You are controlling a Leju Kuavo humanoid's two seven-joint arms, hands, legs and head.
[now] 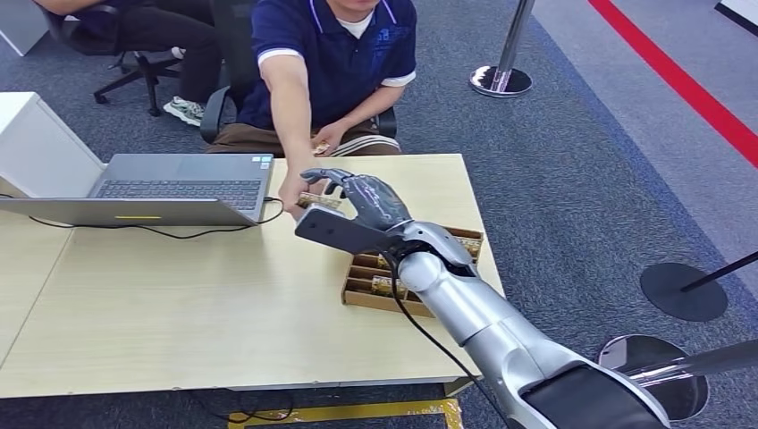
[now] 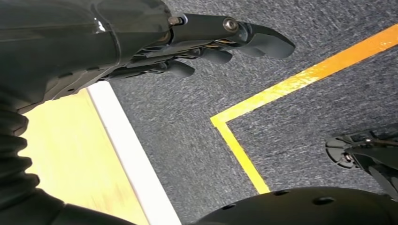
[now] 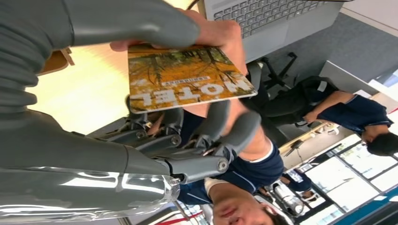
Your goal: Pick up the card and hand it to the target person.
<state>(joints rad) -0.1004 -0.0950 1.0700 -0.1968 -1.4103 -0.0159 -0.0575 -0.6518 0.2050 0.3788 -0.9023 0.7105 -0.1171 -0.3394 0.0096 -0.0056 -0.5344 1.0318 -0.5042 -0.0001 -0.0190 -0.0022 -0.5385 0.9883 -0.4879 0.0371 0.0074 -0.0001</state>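
Card first: it's a hotel key card with an orange autumn print, and your right hand has it pinched between the thumb and the darker fingers, out over the table, just in from the far edge. The seated person's hand is already on it too; in the right wrist view their fingertips wrap the card's far edge. So you're right in the handover step, with both parties holding it at once.

Next move, I'd say, is just letting go. Loosen the thumb and fingers enough that the card slides free into their grip, and don't tug the arm back until it's clearly theirs, or you risk dragging it out of their fingers or dropping it onto the table.

Your left hand hangs down beside the table edge over the grey carpet, fingers nearly straight with nothing in them, so it's out of the way.

Also on the table: an open laptop along the far left edge, and a cardboard tray of cards by the right edge under your forearm.
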